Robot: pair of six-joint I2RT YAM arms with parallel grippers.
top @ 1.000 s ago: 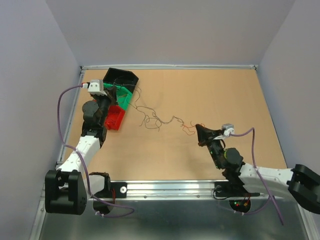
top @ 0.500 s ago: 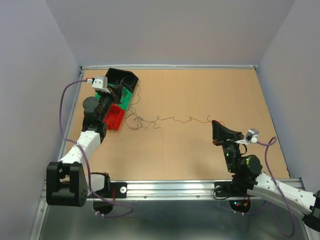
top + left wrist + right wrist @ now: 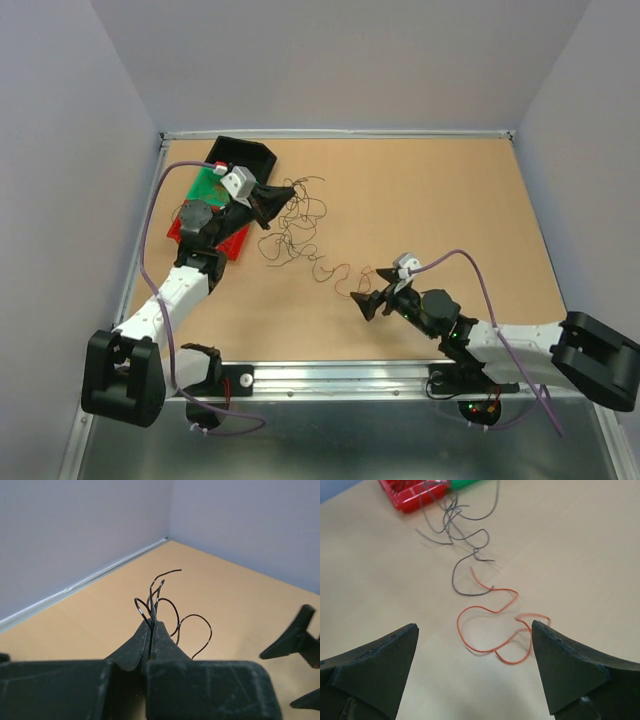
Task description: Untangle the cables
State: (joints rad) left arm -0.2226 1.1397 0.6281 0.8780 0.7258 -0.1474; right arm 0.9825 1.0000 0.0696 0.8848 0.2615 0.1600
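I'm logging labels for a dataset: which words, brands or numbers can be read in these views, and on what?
None can be read.
No print shows on the black tray, green tray, red tray, table, cables, left gripper or right gripper.
The white camera housing on the left wrist is too small to tell.

You're in lab robot cell: plain walls (image 3: 330,60) box in wooden tabletop (image 3: 430,200); left arm (image 3: 170,295), right arm (image 3: 520,340) bolted at metal rail (image 3: 340,372); bins (image 3: 245,155) in corner.
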